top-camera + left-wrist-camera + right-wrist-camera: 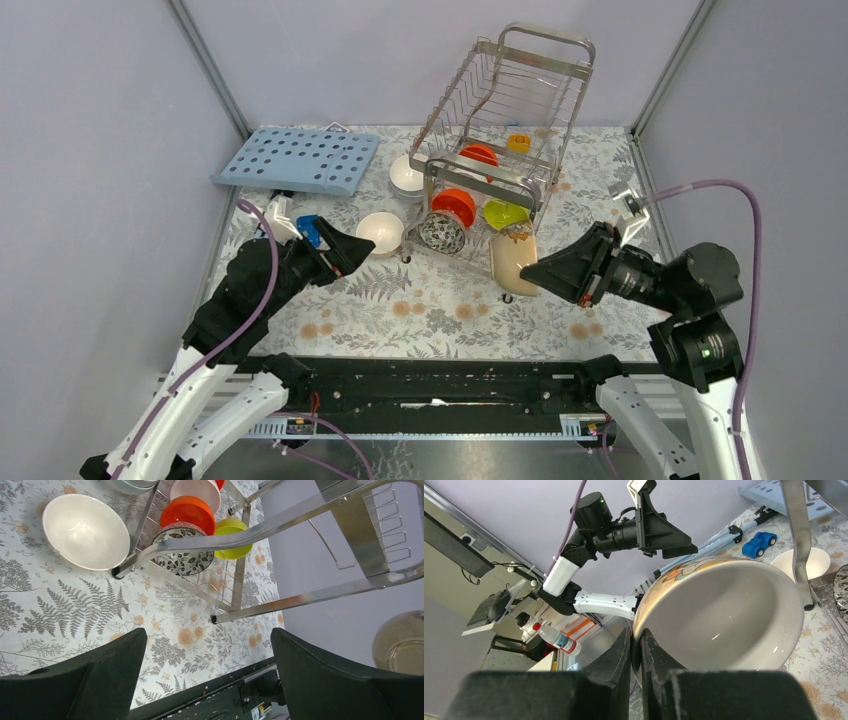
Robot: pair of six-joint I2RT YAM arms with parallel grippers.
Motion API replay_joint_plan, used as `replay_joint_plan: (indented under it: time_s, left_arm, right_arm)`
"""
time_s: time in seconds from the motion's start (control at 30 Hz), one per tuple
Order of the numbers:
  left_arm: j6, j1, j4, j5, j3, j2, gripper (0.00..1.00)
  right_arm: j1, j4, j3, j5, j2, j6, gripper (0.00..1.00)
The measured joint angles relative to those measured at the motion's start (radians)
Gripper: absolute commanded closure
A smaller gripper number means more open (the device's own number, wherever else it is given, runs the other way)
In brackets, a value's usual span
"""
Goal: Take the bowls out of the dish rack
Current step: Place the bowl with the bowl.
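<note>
- Looks to me like we're mid-unload: the right gripper (pixel 634 647) has its fingers pressed together on the rim of the cream-beige bowl (pixel 724 615), pinching the wall between them.
- That bowl is tipped on its side just in front of the dish rack (pixel 505 120), by its right front corner. I can't tell if it's touching the table (pixel 440 310) or hanging just off it.
- Next move, I'd guess: swing it away from the rack's front leg, level it out, set it on bare tablecloth, then let go. With such a thin rim grip I'd go slow.
- In the rack's lower tier: an orange bowl (pixel 456 207), a speckled bowl (pixel 442 232) and a lime bowl (pixel 505 213).
- The right arm reaches in from the right, wrist about level, pointing left at the rack.
- The left arm is bent. The left gripper (pixel 345 250) is spread wide and holding nothing, just beside the white bowl (pixel 380 232) on the table.
</note>
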Motion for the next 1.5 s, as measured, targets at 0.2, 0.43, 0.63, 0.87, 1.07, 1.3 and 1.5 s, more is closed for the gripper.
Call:
replay_joint_plan:
  time_s: [0.2, 0.43, 0.63, 0.87, 1.07, 1.3, 1.5]
  left_arm:
    - [0.023, 0.000, -0.002, -0.018, 0.000, 0.012, 0.01]
    - [0.045, 0.000, -0.011, -0.021, 0.005, 0.031, 0.01]
    - [0.079, 0.000, -0.050, -0.035, 0.058, 0.031, 0.01]
    - [0.111, 0.000, -0.079, -0.070, 0.095, 0.005, 0.01]
    - [0.122, 0.000, -0.134, -0.124, 0.109, -0.023, 0.01]
    - [0.108, 0.000, -0.166, -0.224, 0.142, -0.069, 0.01]
    - [0.075, 0.000, -0.216, -0.294, 0.160, -0.075, 0.01]
  right_arm:
    - [0.020, -0.051, 0.137, 0.006, 0.158, -0.043, 1.00]
    - [0.031, -0.068, 0.565, 0.054, 0.432, -0.090, 1.00]
    - [0.093, -0.120, 0.870, 0.163, 0.663, -0.160, 1.00]
    - [0.267, -0.234, 1.183, 0.333, 0.964, -0.257, 1.00]
    - [0.386, -0.307, 1.198, 0.471, 1.032, -0.325, 1.00]
    - [0.681, -0.390, 1.284, 0.601, 1.064, -0.444, 1.00]
    - [0.914, -0.417, 1.233, 0.760, 1.053, -0.562, 1.00]
